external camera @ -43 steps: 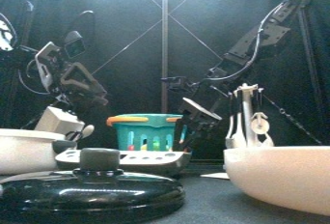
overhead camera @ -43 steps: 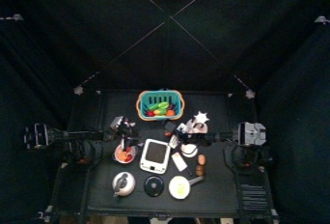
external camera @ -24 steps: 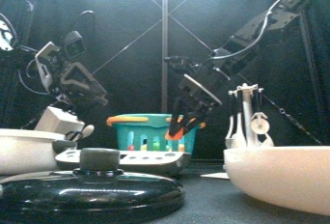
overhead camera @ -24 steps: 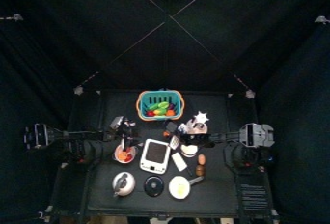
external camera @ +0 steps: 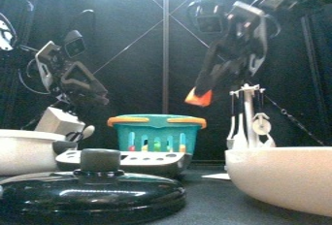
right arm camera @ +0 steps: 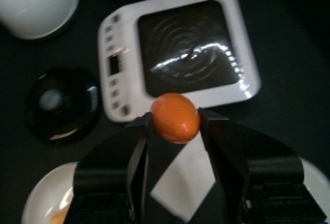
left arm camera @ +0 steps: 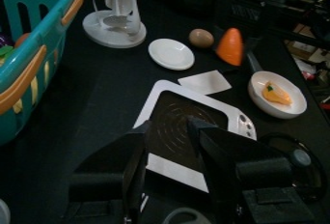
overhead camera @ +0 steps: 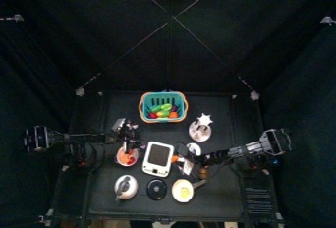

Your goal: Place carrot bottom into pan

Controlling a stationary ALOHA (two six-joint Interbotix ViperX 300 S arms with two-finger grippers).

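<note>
The right claw (right arm camera: 175, 136) grips the carrot bottom (right arm camera: 175, 117) in open air above the white tablet's (right arm camera: 180, 49) edge, near the pale-centred pan (overhead camera: 184, 190). The left claw (left arm camera: 180, 155), jaws narrowly parted and empty, hovers near the teal basket (left arm camera: 33, 49).

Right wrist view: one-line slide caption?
Right claw shut on the carrot bottom, held above the white tablet.

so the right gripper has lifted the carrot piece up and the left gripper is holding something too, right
Not quite: the right gripper does hold the carrot piece aloft, but the left gripper is empty, as the left wrist view shows.
</note>
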